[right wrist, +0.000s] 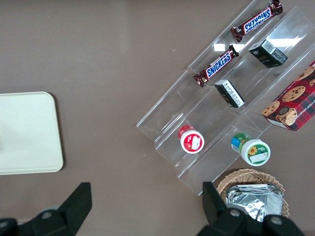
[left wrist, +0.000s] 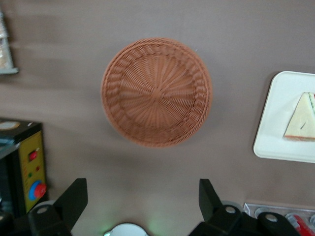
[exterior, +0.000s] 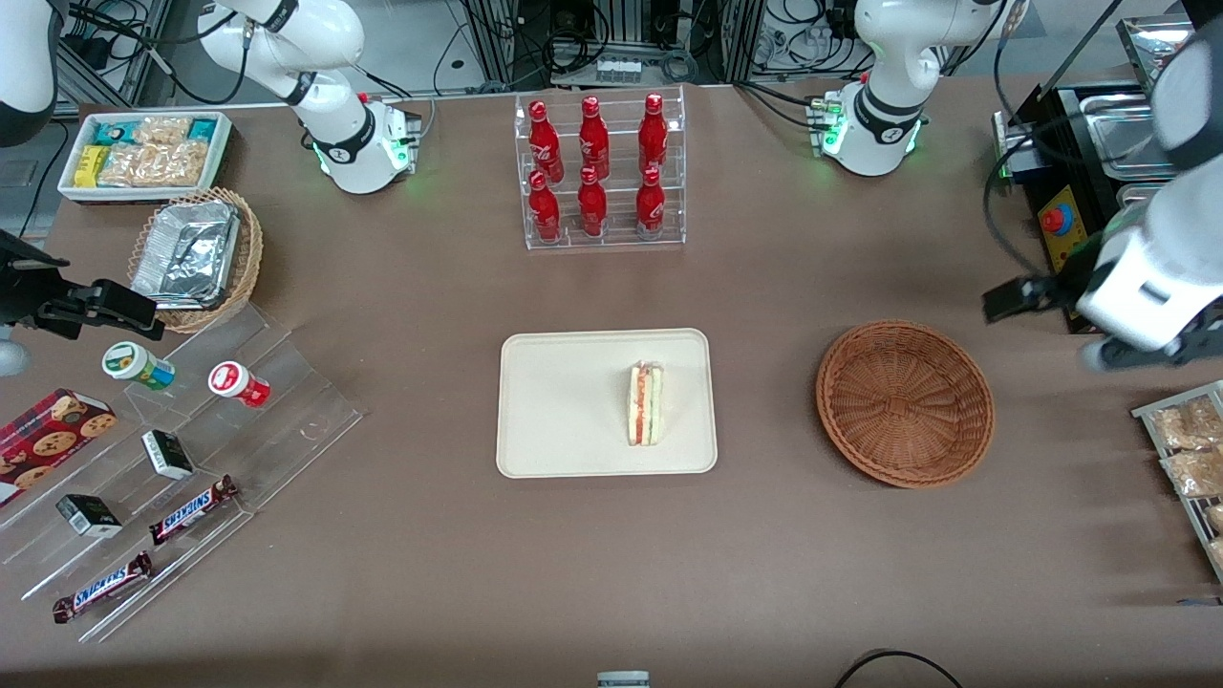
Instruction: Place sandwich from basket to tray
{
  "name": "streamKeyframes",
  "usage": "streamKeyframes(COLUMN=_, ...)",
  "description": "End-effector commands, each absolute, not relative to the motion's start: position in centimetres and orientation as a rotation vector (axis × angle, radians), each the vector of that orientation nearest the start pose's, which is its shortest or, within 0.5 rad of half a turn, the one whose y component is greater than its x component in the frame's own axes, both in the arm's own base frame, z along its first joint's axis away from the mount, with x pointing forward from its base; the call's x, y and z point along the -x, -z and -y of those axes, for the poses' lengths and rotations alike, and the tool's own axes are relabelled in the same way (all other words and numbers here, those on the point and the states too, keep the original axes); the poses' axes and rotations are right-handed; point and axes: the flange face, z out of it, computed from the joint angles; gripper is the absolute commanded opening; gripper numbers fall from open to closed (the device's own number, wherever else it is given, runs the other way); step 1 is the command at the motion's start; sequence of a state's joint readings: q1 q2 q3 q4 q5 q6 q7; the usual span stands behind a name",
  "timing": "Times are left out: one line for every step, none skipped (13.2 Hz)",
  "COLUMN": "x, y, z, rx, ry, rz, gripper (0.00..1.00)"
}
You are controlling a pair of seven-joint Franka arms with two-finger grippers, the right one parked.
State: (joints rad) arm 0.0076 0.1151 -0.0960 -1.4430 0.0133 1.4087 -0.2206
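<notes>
In the left wrist view the tray (left wrist: 275,123) and sandwich (left wrist: 301,124) are cut off by the frame edge. The gripper (left wrist: 142,201) looks open; its fingers' (left wrist: 74,199) bases run out of frame.

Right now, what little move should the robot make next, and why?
Probably just lift away and stop: the sandwich already lies on the tray, the basket holds nothing, and the gripper hangs open, holding nothing, above the table beside the basket.

The front view looks steeply down on the whole bench (exterior: 611,554) from high up, facing both arm bases. The left wrist view looks straight down past the gripper (left wrist: 142,196), spread wide, sharing the basket (left wrist: 156,92), tray (left wrist: 275,123) and sandwich (left wrist: 301,124).
</notes>
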Motion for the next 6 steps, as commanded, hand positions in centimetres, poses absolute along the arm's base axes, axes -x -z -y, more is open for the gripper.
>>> streamKeyframes(x=-54.1, y=-63.9, z=3.5, rx=3.101, ry=-0.216, rz=0.195, gripper=1.00)
streamKeyframes(x=-53.8, y=-64.4, z=3.4, rx=3.100, ry=-0.208, rz=0.168, gripper=1.00)
streamKeyframes(x=-53.3, y=-65.1, z=2.3, rx=3.104, ry=-0.205, rz=0.152, gripper=1.00)
streamKeyframes(x=-53.2, y=-65.1, z=0.8, rx=3.110, ry=-0.214, rz=0.144, gripper=1.00)
streamKeyframes(x=-53.3, y=-65.0, z=0.1, rx=3.114, ry=-0.217, rz=0.111, gripper=1.00)
streamKeyframes(x=-53.3, y=-64.7, z=-0.5, rx=3.116, ry=-0.227, rz=0.094, gripper=1.00)
